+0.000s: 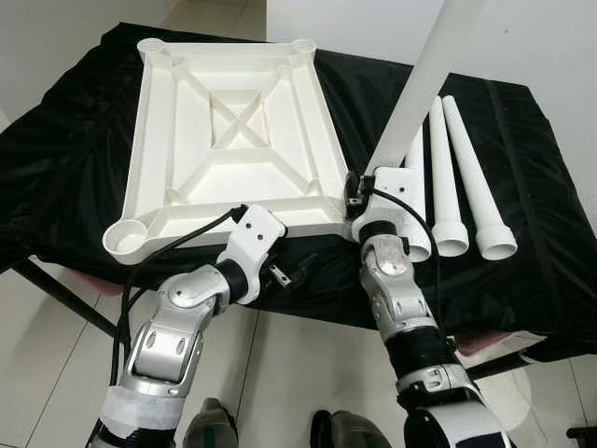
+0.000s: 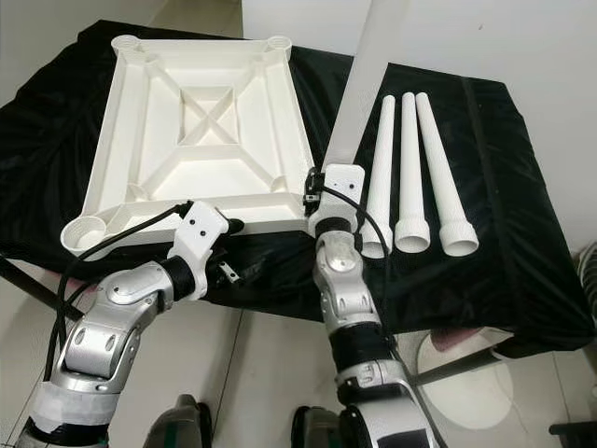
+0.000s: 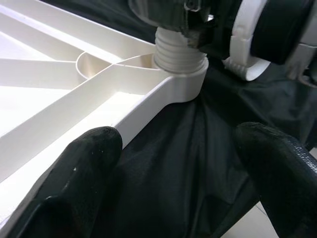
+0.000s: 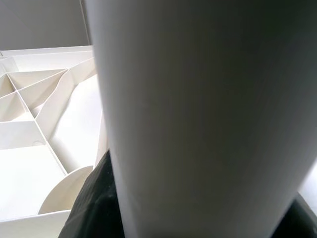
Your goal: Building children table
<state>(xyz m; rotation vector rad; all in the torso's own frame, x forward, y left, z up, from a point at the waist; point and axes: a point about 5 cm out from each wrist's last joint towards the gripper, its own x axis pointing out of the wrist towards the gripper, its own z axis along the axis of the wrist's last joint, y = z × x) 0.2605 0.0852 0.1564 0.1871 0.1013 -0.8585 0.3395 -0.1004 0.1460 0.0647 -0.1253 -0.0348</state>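
Your white tabletop [image 1: 229,140] lies upside down, ribs up, on the black-covered table [image 1: 532,187], toward its left half, with the near edge close to the table's front edge. Your left claw [image 3: 178,163] sits at that near edge, by the front right corner of the tabletop; its two black fingers [image 3: 84,173] are spread wide apart with nothing between them but black cloth and the tabletop's rim beside one finger. At the front right corner socket [image 3: 181,82], the threaded end of a white leg [image 1: 429,65] stands upright, tilted slightly. Your right claw [image 1: 359,201] is at the foot of that leg; whether it is closed on it, you cannot tell. Right of it, three more legs [image 1: 448,177] lie side by side, wide ends toward the front edge.
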